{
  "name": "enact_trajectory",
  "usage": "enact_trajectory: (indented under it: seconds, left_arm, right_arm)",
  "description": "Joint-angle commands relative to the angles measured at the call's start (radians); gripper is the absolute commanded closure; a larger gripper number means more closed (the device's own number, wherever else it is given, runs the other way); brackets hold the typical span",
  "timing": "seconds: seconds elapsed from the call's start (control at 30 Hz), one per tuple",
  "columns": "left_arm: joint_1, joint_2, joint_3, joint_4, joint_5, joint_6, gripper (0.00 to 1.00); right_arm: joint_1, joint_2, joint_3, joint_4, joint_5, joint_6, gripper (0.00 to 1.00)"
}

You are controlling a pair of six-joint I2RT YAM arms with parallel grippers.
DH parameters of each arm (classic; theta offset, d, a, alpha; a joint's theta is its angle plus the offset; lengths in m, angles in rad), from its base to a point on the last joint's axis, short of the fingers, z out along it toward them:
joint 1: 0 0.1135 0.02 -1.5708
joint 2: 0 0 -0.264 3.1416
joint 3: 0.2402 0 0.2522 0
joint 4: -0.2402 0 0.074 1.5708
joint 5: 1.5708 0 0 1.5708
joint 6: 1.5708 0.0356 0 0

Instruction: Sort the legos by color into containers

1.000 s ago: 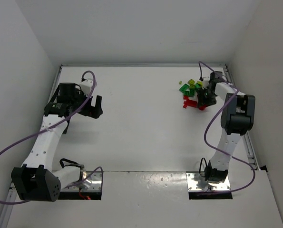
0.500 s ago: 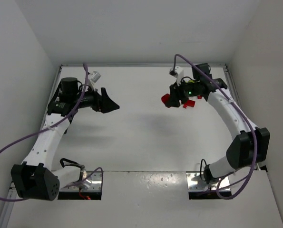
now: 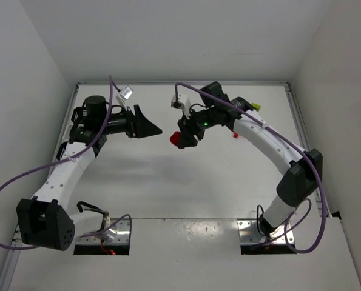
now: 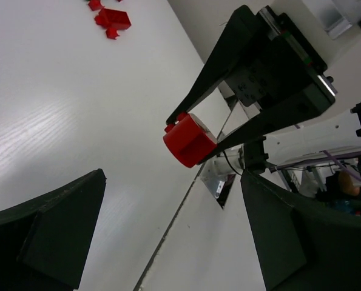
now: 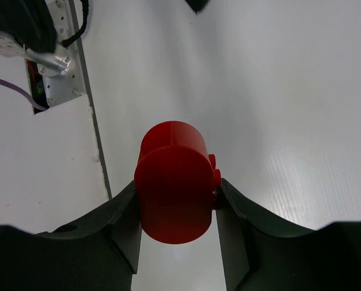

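Note:
My right gripper (image 3: 185, 138) is shut on a red lego (image 3: 180, 140), a rounded brick with small studs, and holds it in the air over the middle of the table. The brick fills the right wrist view (image 5: 175, 188) between the two dark fingers. My left gripper (image 3: 153, 129) is open and empty, pointing right, a short way left of the red lego. The left wrist view shows that brick (image 4: 189, 139) in the right gripper ahead of my open left gripper (image 4: 173, 176). Containers are partly in view at the table's left edge, behind the left arm.
A few loose legos lie at the back right: a yellow-green one (image 3: 253, 106) and a small red one (image 3: 235, 134). Red bricks (image 4: 113, 18) also show in the left wrist view. White walls (image 3: 40, 73) enclose the table on three sides.
The right arm has swung left from the lego pile to the table's middle, carrying the red lego. The left gripper has moved right towards it.

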Motion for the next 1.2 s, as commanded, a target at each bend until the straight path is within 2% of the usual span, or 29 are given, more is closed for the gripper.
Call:
enact_trajectory:
  seconds: [0.0,0.27,0.5,0.57,0.7,0.83,1.03,1.13,1.17]
  left_arm:
    - [-0.017,-0.003,-0.046,0.079,0.018,-0.065,0.0]
    - [-0.017,-0.014,-0.139,0.159,0.038,-0.162,0.0]
    - [-0.017,0.013,-0.148,0.228,0.087,-0.228,0.0]
    - [-0.017,0.023,-0.148,0.239,0.098,-0.254,0.04]
    - [-0.017,0.023,-0.186,0.272,0.118,-0.278,0.13]
    - [-0.017,0.032,-0.223,0.311,0.138,-0.314,0.31]
    - [-0.017,0.032,-0.232,0.32,0.156,-0.314,0.49]
    - [-0.017,0.021,-0.243,0.329,0.156,-0.314,0.63]
    - [-0.017,0.012,-0.243,0.329,0.156,-0.314,0.73]
  right_arm:
    - [0.046,0.032,0.078,-0.006,0.052,0.003,0.85]
    - [0.129,0.076,0.153,0.004,0.176,-0.006,0.87]
    - [0.202,0.095,0.187,-0.005,0.238,-0.035,0.88]
    - [0.213,0.104,0.187,-0.005,0.262,-0.044,0.88]
    - [0.233,0.104,0.207,-0.005,0.273,-0.044,0.89]
    - [0.242,0.104,0.207,-0.014,0.317,-0.044,0.89]
    - [0.242,0.104,0.196,0.004,0.358,-0.044,0.9]
    - [0.242,0.095,0.176,0.013,0.358,-0.044,0.88]
    - [0.251,0.095,0.176,0.013,0.358,-0.044,0.83]
